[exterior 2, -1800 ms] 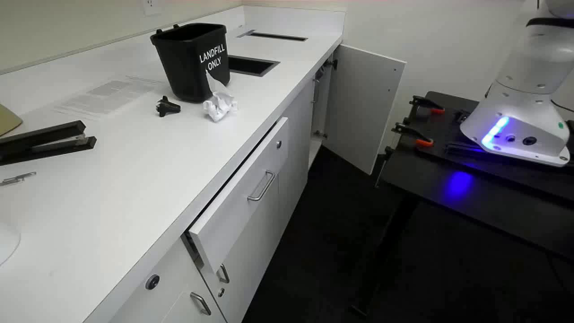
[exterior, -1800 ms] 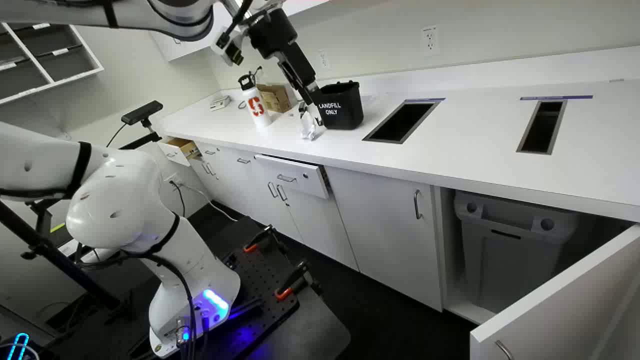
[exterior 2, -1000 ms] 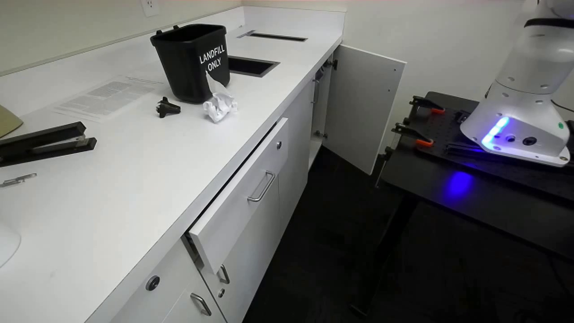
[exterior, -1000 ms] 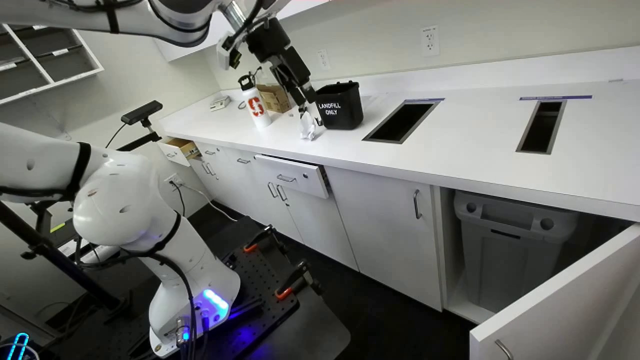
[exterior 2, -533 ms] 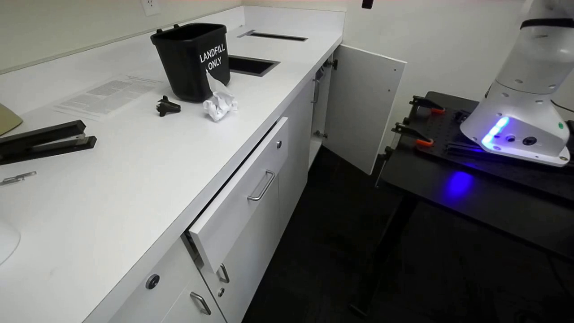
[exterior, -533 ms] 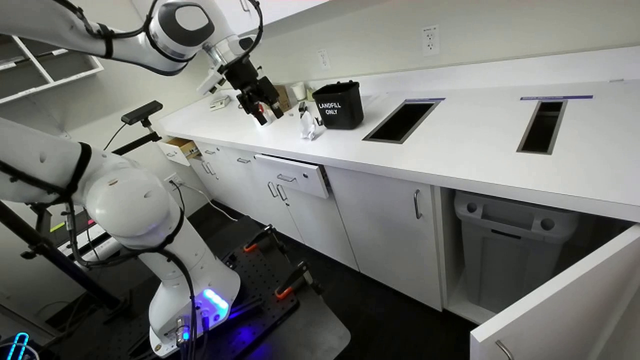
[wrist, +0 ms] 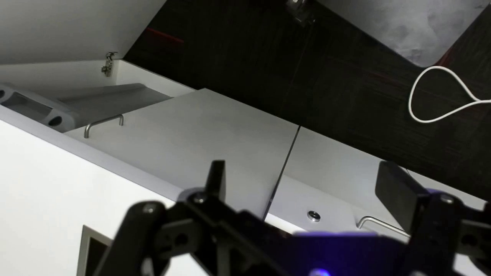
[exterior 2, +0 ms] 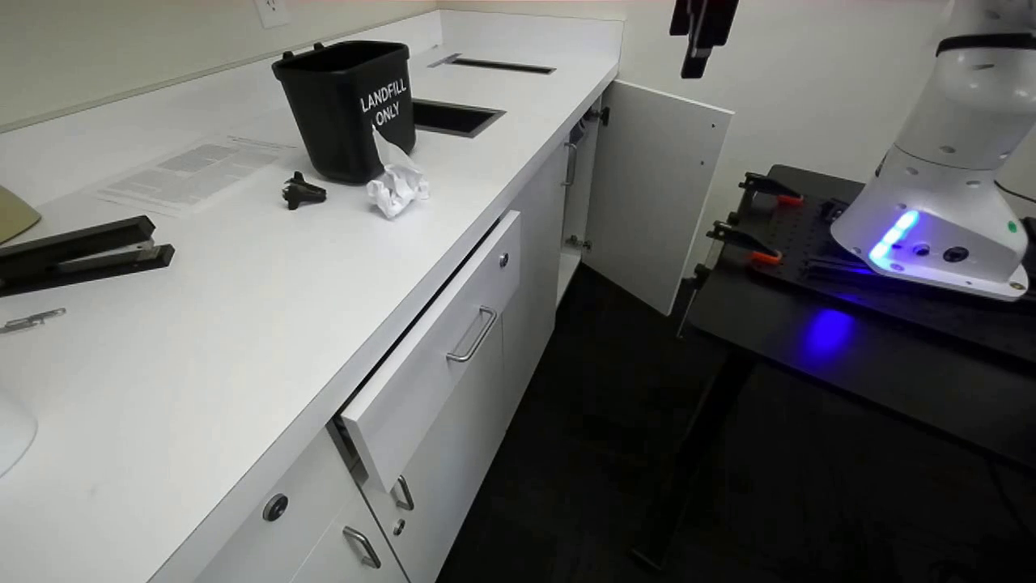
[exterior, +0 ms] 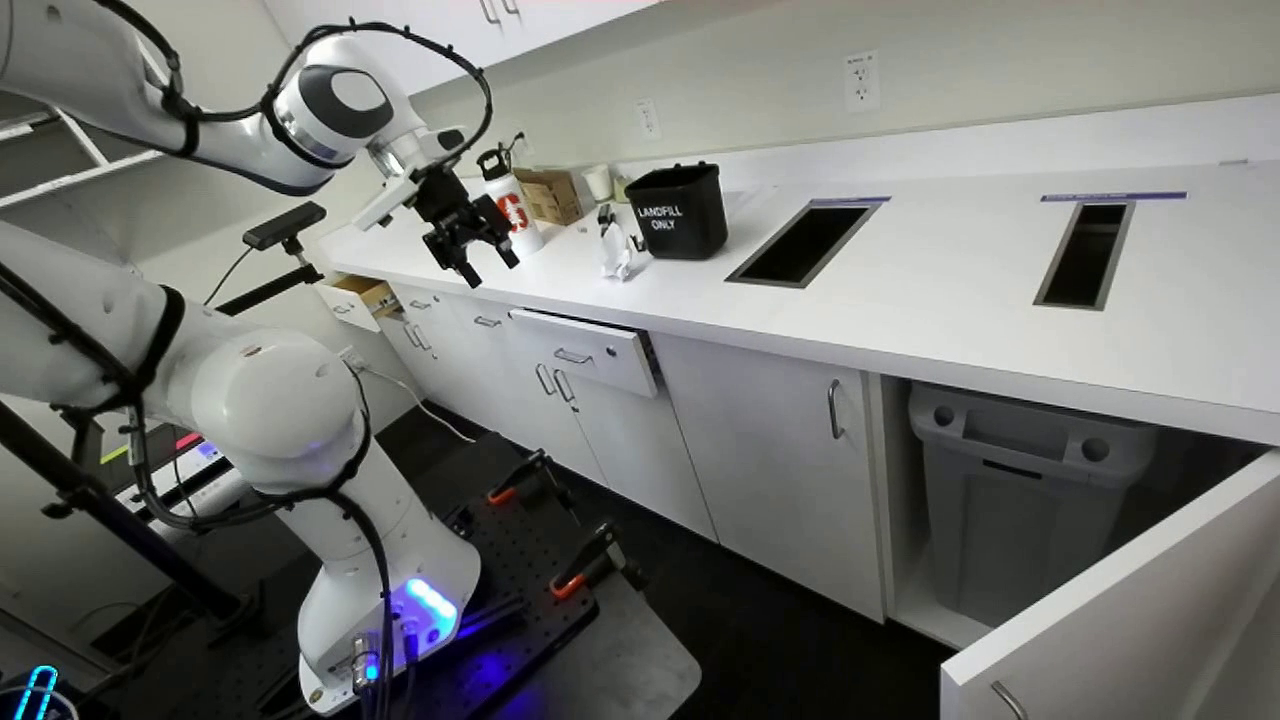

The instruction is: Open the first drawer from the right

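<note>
The first drawer from the right has a flat white front (exterior: 598, 372) and stands slightly out from under the counter. It also shows in an exterior view (exterior 2: 409, 409) and in the wrist view (wrist: 293, 201). Its slim metal bar handle (exterior 2: 473, 336) faces the robot; a round lock sits beside it. Its inner box is hidden. My gripper (exterior: 490, 268) is open and empty, in the air above and away from the drawer. Its fingertips show at the top of an exterior view (exterior 2: 694, 65). In the wrist view the fingers (wrist: 302, 172) are wide apart, with the drawer front beyond them.
A black bin (exterior: 682, 212), crumpled paper (exterior 2: 396, 188), a bottle (exterior: 513, 215) and a stapler (exterior 2: 81, 255) stand on the white counter (exterior 2: 243, 324). An open cabinet door (exterior 2: 660, 190) juts out at the far end. Another drawer (exterior: 350, 305) is pulled out at the far left.
My gripper has moved away from the bin and paper, back toward the robot, and has come into the top of an exterior view. The arm has turned; the drawer has not moved.
</note>
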Robot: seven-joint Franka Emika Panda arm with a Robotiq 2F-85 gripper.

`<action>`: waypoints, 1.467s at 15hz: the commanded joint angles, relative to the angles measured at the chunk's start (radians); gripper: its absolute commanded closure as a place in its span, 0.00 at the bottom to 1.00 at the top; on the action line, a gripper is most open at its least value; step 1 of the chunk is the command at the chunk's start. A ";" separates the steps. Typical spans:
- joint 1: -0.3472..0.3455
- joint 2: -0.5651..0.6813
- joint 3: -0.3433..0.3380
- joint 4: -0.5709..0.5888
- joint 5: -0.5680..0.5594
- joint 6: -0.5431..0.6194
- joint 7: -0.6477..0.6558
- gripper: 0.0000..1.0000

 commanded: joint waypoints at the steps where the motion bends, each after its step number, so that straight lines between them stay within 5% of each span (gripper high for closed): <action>1: -0.003 0.000 -0.005 0.002 0.000 -0.003 -0.002 0.00; 5: -0.003 0.024 0.002 0.009 -0.010 0.015 -0.008 0.00; 11: 0.090 0.250 0.173 0.040 -0.062 0.174 -0.017 0.00; 17: 0.058 0.511 0.377 0.073 -0.463 0.285 0.181 0.00; 20: 0.074 0.612 0.347 0.112 -0.609 0.299 0.280 0.00; 22: 0.108 0.565 0.333 0.078 -0.570 0.286 0.255 0.00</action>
